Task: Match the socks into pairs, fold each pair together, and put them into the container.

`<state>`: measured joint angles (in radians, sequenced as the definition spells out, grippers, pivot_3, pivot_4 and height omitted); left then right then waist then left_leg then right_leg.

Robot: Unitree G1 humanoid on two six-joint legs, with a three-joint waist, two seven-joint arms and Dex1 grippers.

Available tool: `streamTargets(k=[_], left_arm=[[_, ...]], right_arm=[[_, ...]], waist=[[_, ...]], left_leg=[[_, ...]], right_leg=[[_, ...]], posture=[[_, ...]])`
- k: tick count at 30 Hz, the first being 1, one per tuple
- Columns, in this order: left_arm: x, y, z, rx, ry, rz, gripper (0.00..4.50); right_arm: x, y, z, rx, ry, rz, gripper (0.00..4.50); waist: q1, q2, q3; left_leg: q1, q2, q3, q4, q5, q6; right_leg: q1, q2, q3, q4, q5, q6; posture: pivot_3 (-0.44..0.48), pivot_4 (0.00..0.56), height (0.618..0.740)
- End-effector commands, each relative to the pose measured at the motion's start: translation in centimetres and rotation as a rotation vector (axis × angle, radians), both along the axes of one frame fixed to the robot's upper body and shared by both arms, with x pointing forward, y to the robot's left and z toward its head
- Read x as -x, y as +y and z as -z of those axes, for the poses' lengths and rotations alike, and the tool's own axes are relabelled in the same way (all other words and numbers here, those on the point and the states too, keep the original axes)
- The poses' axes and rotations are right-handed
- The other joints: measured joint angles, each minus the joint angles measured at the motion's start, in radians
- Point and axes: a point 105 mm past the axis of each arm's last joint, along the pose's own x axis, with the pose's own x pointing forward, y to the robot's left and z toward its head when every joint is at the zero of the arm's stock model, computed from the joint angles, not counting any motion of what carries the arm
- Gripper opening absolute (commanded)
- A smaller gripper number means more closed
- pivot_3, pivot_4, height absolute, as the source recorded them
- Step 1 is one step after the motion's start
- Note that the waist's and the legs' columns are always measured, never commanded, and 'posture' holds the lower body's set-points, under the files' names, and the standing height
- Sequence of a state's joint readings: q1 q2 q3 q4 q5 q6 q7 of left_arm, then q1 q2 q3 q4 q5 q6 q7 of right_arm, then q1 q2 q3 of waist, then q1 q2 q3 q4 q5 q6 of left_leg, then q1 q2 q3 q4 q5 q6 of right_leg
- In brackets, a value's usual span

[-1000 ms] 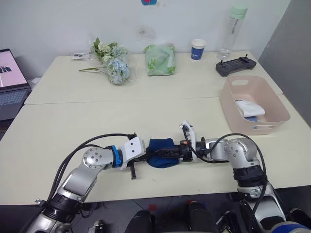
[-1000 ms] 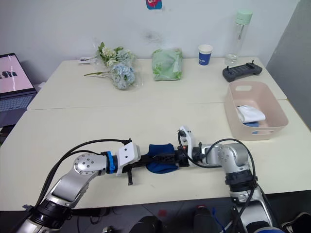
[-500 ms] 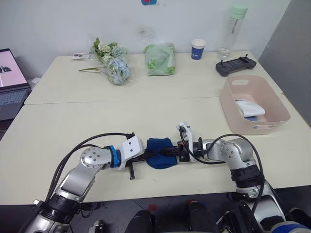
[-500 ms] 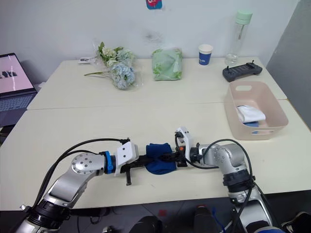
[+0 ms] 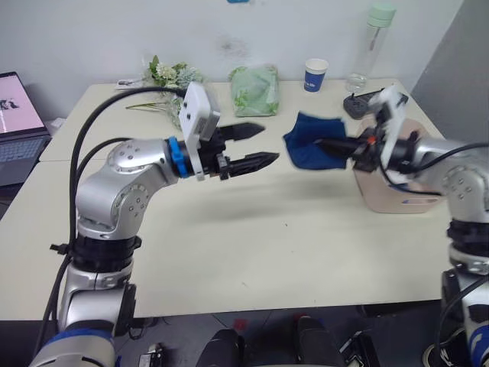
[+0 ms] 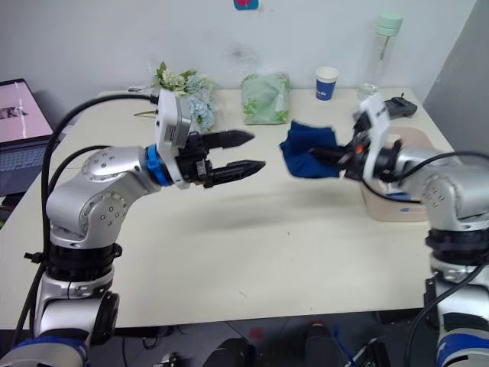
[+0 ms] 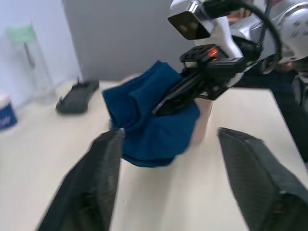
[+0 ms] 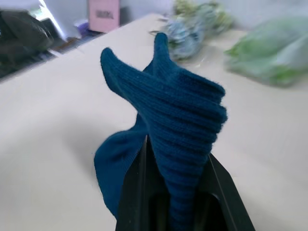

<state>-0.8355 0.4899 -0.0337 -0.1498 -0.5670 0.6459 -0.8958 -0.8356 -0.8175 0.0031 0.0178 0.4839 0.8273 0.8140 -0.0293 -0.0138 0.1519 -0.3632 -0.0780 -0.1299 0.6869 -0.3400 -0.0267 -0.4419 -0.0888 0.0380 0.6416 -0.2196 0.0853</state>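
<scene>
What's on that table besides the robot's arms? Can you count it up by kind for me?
Flower bunches: 1
Green cloth bundles: 1
Paper cups: 1
Bottles: 1
Black controllers: 1
Pink tubs: 1
Navy sock bundles, lifted in the right pincer: 1
Total: 7

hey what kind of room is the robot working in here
Probably an office or lab: pale work tables against a plain wall, an open laptop at the left edge, and a handheld controller beside a water bottle.
</scene>
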Motion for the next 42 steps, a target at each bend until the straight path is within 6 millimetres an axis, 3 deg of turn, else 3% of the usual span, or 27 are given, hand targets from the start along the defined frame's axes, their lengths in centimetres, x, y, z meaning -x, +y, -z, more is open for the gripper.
streamTargets(k=[1,4,8,11,16,19,20,22,26,28,32,35,37,39,42], left_arm=[[-0.7,-2.3,-1.6,0.002,-0.096,0.039,4.46],[-1.0,-3.8,-1.8,0.009,-0.130,0.061,4.46],[-1.4,-4.9,-1.0,0.007,-0.144,0.064,4.46],[-0.5,-5.6,-0.1,0.008,-0.127,0.100,4.46],[0.1,-5.6,0.8,0.013,-0.105,0.107,4.46],[0.2,-5.1,1.2,0.011,-0.091,0.091,4.46],[0.2,-4.9,1.3,0.008,-0.089,0.088,4.50],[0.2,-4.6,1.5,0.004,-0.088,0.082,4.50],[-0.2,-4.2,1.4,-0.001,-0.093,0.060,4.50],[-0.6,-3.8,1.2,0.002,-0.099,0.044,4.50],[-0.7,-3.5,0.9,-0.001,-0.105,0.045,4.50],[-1.2,-3.3,1.0,0.006,-0.104,0.024,4.50],[-1.4,-3.3,1.0,0.015,-0.104,0.016,4.50],[-1.2,-3.6,0.9,0.019,-0.108,0.027,4.50],[-1.2,-3.8,0.8,0.018,-0.111,0.036,4.50]], right_arm=[[-2.4,-5.8,-3.6,0.470,-0.322,0.192,0.00],[-3.3,-8.1,-3.8,0.728,-0.404,0.202,0.00],[-4.0,-10.1,-1.8,0.960,-0.411,0.157,0.00],[-4.6,-11.7,1.0,1.180,-0.413,0.117,0.00],[-4.9,-12.0,4.8,1.232,-0.339,0.022,0.00],[-4.3,-11.4,6.0,1.176,-0.275,-0.057,0.00],[-4.1,-11.4,6.0,1.169,-0.255,-0.072,0.54],[-3.8,-11.5,5.9,1.169,-0.230,-0.091,1.00],[-3.3,-11.6,4.9,1.130,-0.202,-0.103,2.43],[-2.8,-11.4,3.7,1.080,-0.170,-0.120,3.13],[-1.6,-10.9,-0.6,1.006,-0.172,-0.115,4.46],[-0.5,-11.2,-3.6,0.906,-0.143,-0.055,4.46],[-0.8,-11.6,-5.0,0.888,-0.188,0.023,4.46],[-1.7,-12.6,-5.2,0.914,-0.232,0.118,4.29],[-2.8,-13.0,-4.3,0.918,-0.256,0.162,3.54]], waist=[[0.001,0.001,0.002],[-0.003,0.001,0.002],[-0.019,0.000,0.002],[-0.020,0.000,0.002],[-0.022,0.000,0.002],[-0.022,0.000,0.002],[-0.022,0.000,0.002],[-0.021,0.000,0.002],[-0.021,0.000,0.002],[-0.020,0.000,0.002],[-0.020,0.002,0.003],[-0.014,0.002,0.003],[-0.009,0.002,0.003],[-0.005,0.002,0.003],[0.000,0.002,0.003]], left_leg=[[0.000,-0.001,0.003,0.001,0.000,0.000],[0.000,0.000,0.009,-0.001,0.000,0.000],[0.001,0.003,0.013,-0.006,0.000,0.000],[0.000,0.002,0.016,-0.006,0.000,0.000],[0.000,0.003,0.017,-0.006,0.001,-0.001],[0.000,0.003,0.017,-0.006,0.001,-0.001],[0.000,0.003,0.017,-0.006,0.001,-0.001],[0.000,0.003,0.016,-0.005,0.001,-0.001],[0.000,0.003,0.016,-0.005,0.001,-0.001],[0.000,0.003,0.016,-0.005,0.001,-0.001],[0.000,0.003,0.016,-0.005,0.001,-0.001],[-0.001,0.003,0.015,-0.005,0.001,-0.001],[-0.001,0.003,0.015,-0.005,0.001,-0.001],[0.000,0.003,0.015,-0.005,0.001,0.000],[-0.001,0.002,0.016,-0.005,0.001,-0.001]], right_leg=[[-0.001,0.000,0.001,0.001,0.000,0.000],[-0.002,0.000,0.002,-0.001,0.000,0.000],[-0.004,0.001,0.005,-0.002,0.000,0.000],[-0.007,0.000,0.009,0.000,0.000,0.000],[-0.008,0.000,0.010,0.001,0.000,0.000],[-0.008,0.000,0.010,0.001,0.000,0.000],[-0.008,0.000,0.010,0.001,0.000,0.000],[-0.008,0.000,0.010,0.001,0.000,0.000],[-0.008,0.000,0.010,0.001,0.000,0.000],[-0.008,0.000,0.010,0.001,0.000,0.000],[-0.008,0.000,0.010,0.001,0.000,0.000],[-0.008,0.000,0.009,0.001,0.000,0.000],[-0.008,0.000,0.009,0.001,0.000,0.000],[-0.008,0.000,0.009,0.001,0.000,0.000],[-0.008,0.000,0.009,0.001,0.000,0.000]], posture=[[0.000,0.150,0.740],[0.000,0.150,0.740],[0.000,0.150,0.740],[0.000,0.150,0.740],[0.000,0.150,0.740],[0.000,0.150,0.740],[0.000,0.150,0.740],[0.000,0.150,0.740],[0.000,0.150,0.740],[0.000,0.150,0.740],[0.000,0.150,0.740],[0.000,0.150,0.740],[0.000,0.150,0.740],[0.000,0.150,0.740],[0.000,0.150,0.740]])
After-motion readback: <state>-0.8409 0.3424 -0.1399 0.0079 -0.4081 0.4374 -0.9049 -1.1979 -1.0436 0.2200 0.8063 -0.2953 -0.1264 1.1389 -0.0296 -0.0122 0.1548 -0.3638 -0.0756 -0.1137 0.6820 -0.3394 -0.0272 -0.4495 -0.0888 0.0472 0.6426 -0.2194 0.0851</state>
